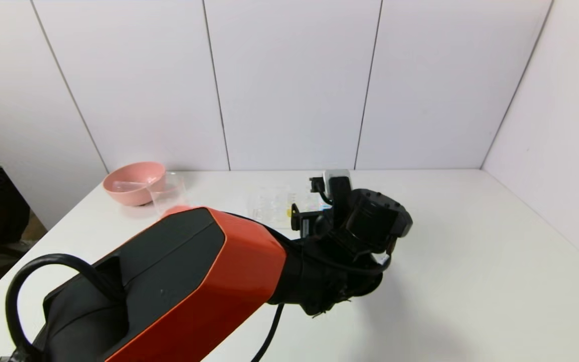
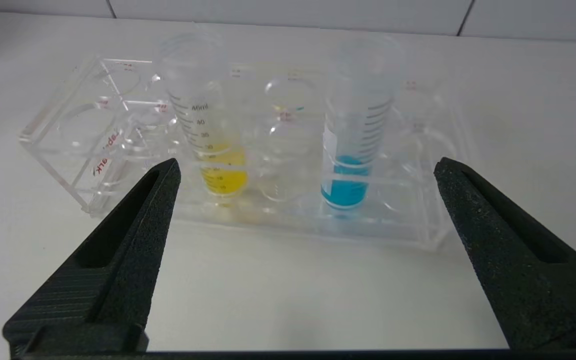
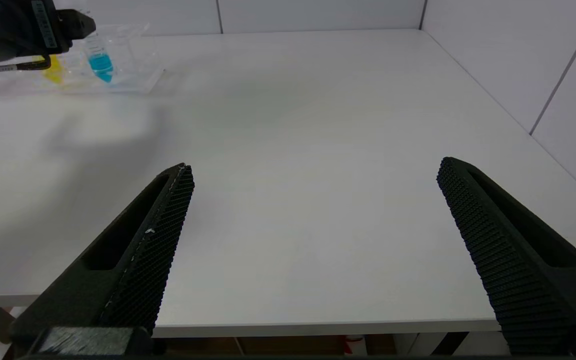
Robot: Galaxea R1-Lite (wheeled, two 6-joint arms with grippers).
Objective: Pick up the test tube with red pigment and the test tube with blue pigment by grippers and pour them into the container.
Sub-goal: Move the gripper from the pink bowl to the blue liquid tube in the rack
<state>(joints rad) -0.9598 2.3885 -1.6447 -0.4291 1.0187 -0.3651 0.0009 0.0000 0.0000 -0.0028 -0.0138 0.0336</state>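
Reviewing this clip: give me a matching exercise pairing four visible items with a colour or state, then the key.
Items:
1. left gripper
2. test tube with blue pigment
3. bowl
4. right gripper

Descriptions:
A. pink, at the table's far left
B. open, over bare table
C. standing in the clear rack
D. open, facing the rack

Pairs: 1-D, 2-C, 3-A, 4-B

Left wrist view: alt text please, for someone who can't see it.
The open left gripper faces a clear tube rack on the white table. The rack holds the test tube with blue pigment and a yellow-liquid tube, both upright.
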